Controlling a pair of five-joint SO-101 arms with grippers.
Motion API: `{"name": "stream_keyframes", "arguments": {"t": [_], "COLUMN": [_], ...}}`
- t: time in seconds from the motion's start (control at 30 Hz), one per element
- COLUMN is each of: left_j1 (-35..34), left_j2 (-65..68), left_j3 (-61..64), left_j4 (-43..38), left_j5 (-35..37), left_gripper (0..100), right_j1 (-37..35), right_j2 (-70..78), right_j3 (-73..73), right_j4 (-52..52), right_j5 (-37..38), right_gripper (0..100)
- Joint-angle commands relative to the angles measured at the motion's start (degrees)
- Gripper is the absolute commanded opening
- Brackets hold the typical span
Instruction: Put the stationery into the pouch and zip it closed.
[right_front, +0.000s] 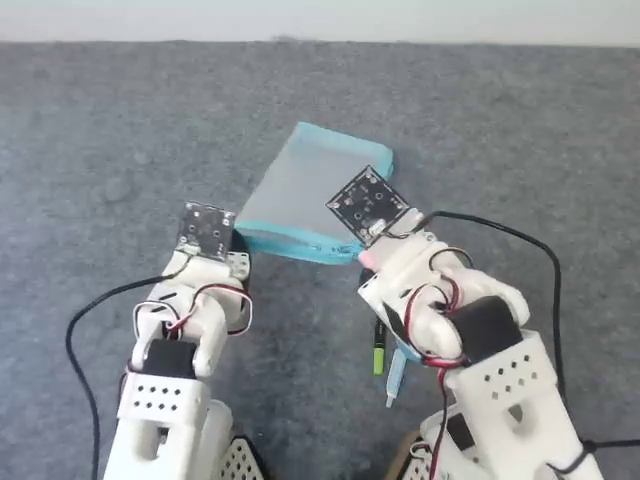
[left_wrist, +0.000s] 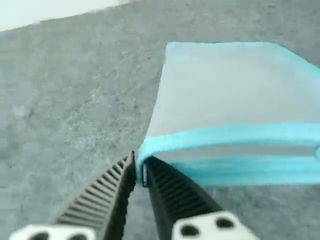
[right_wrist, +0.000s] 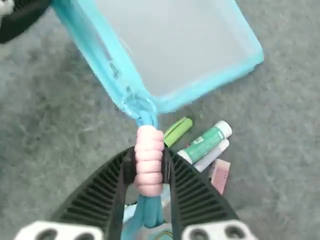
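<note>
Held up by its zip edge over grey tabletop (right_front: 120, 120): translucent pouch (right_front: 315, 195), blue-trimmed. Left tool (left_wrist: 139, 167) pinching one end of pouch's zip edge, jaws closed on trim. Right tool (right_wrist: 148, 154) clamping pink ribbed item (right_wrist: 149, 172) at other end of pouch's zip edge. Green marker (right_wrist: 177, 131), glue stick (right_wrist: 205, 141), pink block (right_wrist: 220, 175) lying outside, just beside pouch.
</note>
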Motion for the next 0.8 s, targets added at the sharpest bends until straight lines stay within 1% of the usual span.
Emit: {"name": "stream_keyframes", "arguments": {"t": [0.0, 0.37, 0.43, 0.63, 0.77], "left_j1": [-2.6, -2.8, -2.5, -2.5, -2.5], "left_j2": [0.6, 0.6, 0.6, 0.6, 0.6], "left_j3": [-5.1, -5.5, -5.5, -5.6, -5.6], "left_j4": [2.1, 2.3, 2.3, 2.1, 2.1], "left_j5": [2.6, 2.9, 2.9, 3.0, 3.0], "left_gripper": [1, 1, 1, 1, 1], "right_j1": [1.8, 1.1, -1.1, -10.4, -14.9], "right_j2": [3.3, 4.5, 4.5, 1.4, -6.6], "right_j3": [-1.1, -0.9, -0.7, -0.6, 0.8], "right_j4": [-2.3, -2.2, -2.0, 2.2, 4.1], "right_j5": [0.4, 0.1, 0.5, 0.6, 0.6], "right_gripper": [0.7, 1.0, 2.3, 17.3, 19.0]}}
